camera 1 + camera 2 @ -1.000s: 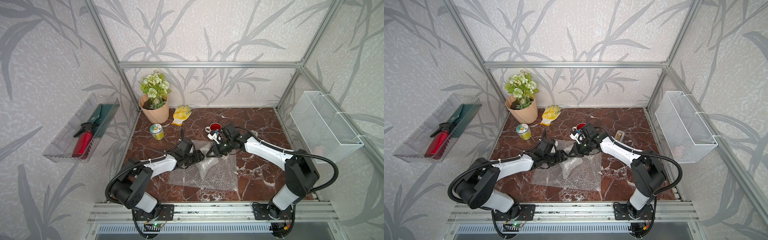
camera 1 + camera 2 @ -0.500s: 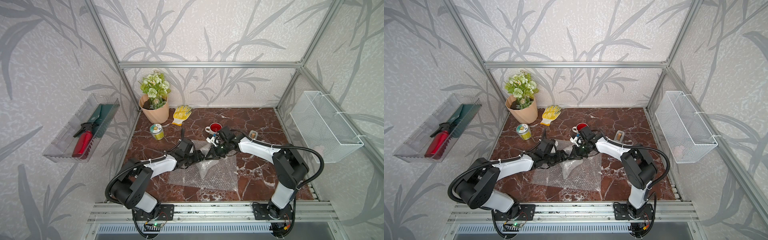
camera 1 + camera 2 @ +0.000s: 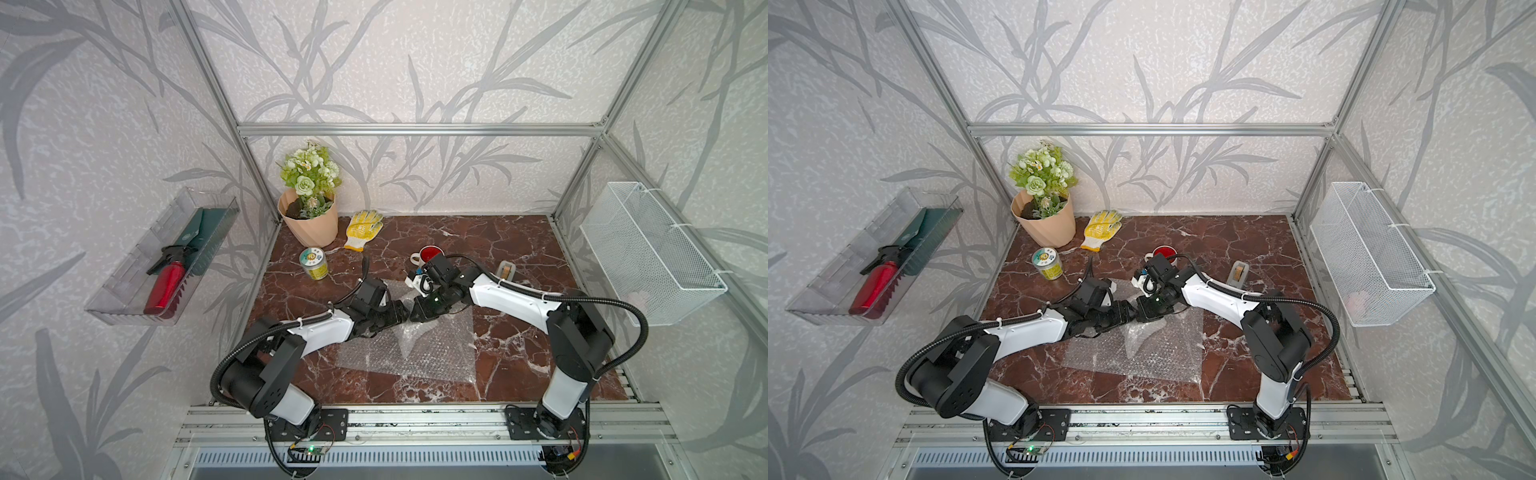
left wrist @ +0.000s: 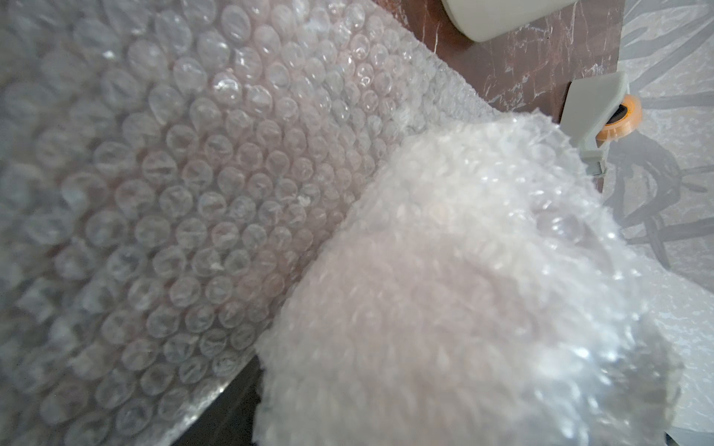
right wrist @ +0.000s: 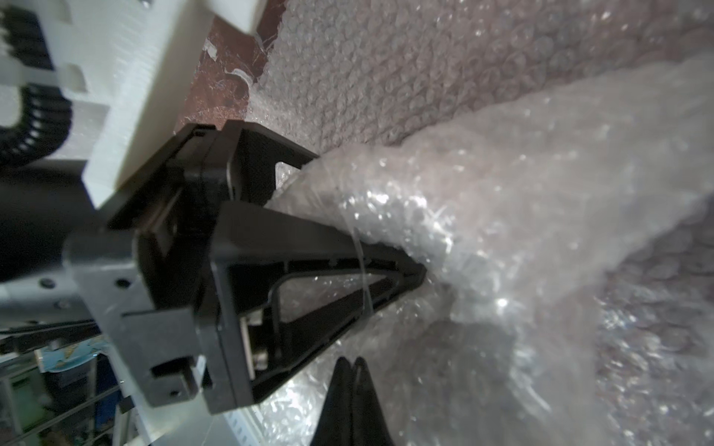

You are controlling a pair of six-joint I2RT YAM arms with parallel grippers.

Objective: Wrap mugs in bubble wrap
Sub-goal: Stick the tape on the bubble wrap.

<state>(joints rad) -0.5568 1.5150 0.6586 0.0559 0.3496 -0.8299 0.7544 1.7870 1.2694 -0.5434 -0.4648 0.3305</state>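
In both top views the wrap [image 3: 436, 353] lies on the middle of the table [image 3: 519, 237]. It is mostly flat, with one part rising in a ridge toward the grippers. The left gripper [image 3: 400, 318] and right gripper [image 3: 415, 316] meet tip to tip over the sheet's far middle part, and their jaws are too small here to judge. The mug [image 3: 430, 253], red inside, stands upright just behind the right wrist, off the sheet. A tape dispenser [image 3: 507, 271] sits well to its right.

In the left wrist view, wrap fills nearly everything: a flat bubbled sheet, and nearer the camera a bunched whitish roll. Part of one finger shows at the bottom edge. The tape dispenser [image 4: 591, 112] stands well in from the table's edge.

In the right wrist view, the left gripper [image 5: 367, 214] has its jaws spread wide, with the bunched wrap [image 5: 483, 200] between them. Both fingers touch it, and one tip dents it. The right gripper [image 5: 351, 361] has its tips pressed together with nothing seen between them, close beside the wrap.
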